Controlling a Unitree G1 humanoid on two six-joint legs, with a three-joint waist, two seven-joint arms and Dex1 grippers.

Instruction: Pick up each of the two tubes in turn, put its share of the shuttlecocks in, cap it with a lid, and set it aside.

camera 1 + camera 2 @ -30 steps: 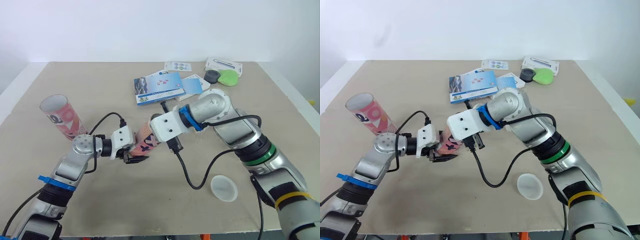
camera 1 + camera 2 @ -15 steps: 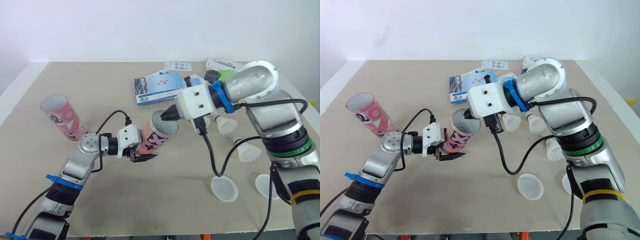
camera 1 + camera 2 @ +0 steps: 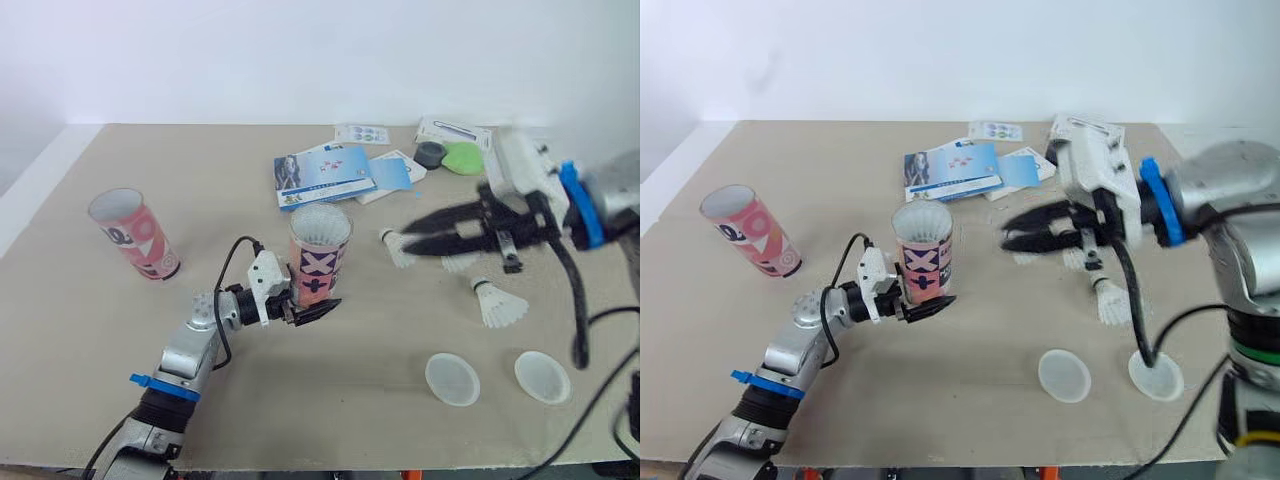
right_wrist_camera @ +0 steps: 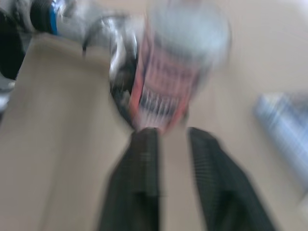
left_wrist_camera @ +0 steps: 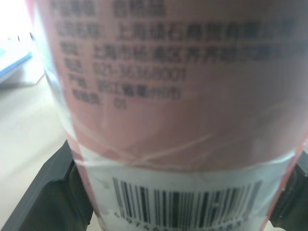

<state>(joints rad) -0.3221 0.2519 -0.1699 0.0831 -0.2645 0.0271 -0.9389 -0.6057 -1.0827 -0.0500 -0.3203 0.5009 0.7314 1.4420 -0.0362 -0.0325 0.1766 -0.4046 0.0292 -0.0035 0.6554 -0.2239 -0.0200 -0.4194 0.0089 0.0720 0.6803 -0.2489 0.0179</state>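
My left gripper point(image 3: 312, 306) is shut on the lower part of a pink patterned tube point(image 3: 319, 262) and holds it upright just off the table, mouth up and white inside. The left wrist view has the tube's label and barcode point(image 5: 168, 96) close up between the black fingers point(image 5: 43, 197). To the tube's right, my right gripper point(image 3: 410, 232) hangs open and empty, pointing at the tube. A shuttlecock point(image 3: 396, 246) lies below its tips, another point(image 3: 500, 303) lies further right. Two clear lids point(image 3: 450, 379) point(image 3: 543, 376) lie near the front. A second pink tube point(image 3: 132, 235) stands at the left.
Blue booklets point(image 3: 322, 173) and cards lie at the back centre. A black round thing point(image 3: 431, 153), a green object point(image 3: 462, 157) and a white box point(image 3: 455, 131) sit at the back right. The right arm's cable point(image 3: 578, 330) hangs over the lids' area.
The left gripper has tipped the tube from leaning to upright. The right gripper has drawn back to the right, away from the tube's mouth.
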